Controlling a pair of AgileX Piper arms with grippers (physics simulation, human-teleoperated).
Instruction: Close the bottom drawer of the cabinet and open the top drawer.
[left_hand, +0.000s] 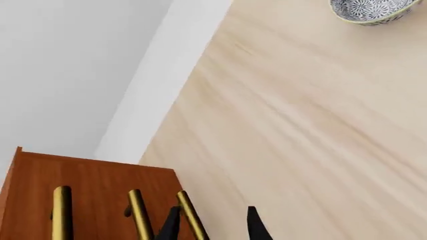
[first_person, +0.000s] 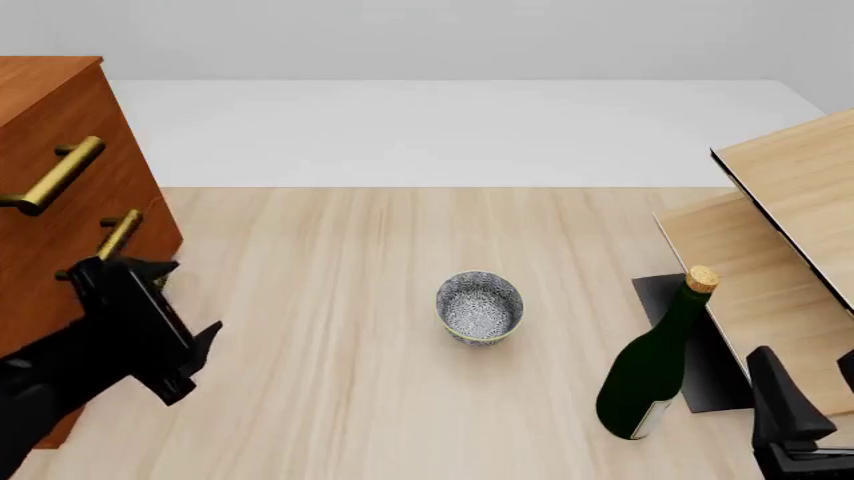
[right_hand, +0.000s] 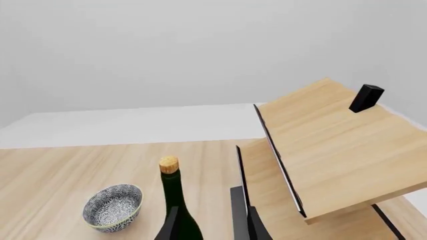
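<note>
Reddish-brown wooden cabinet, tall, three stacked drawers with brass bar handles, at the tabletop's left edge. Top drawer uppermost and bottom drawer lowest; how far out the bottom one stood, not clear from these views. Left black gripper close against the cabinet's lower front, level with the lowest brass handle; in the left wrist view, dark fingertips spread, one just beside that handle, nothing pinched. Right black gripper low near the right edge, fingers apart, empty, just to the right of a dark green glass bottle with cork stopper.

Judged step: shutting the bottom drawer. Best done square-on: fingertips flat against the drawer face beside the handle, pushed straight along the slide, no sideways drift, no tipping of the cabinet.

Blue-and-white patterned ceramic bowl mid-tabletop, well apart from both arms. Pale light-wood shelf boards along the right edge.

No brands, labels or writing legible anywhere.
</note>
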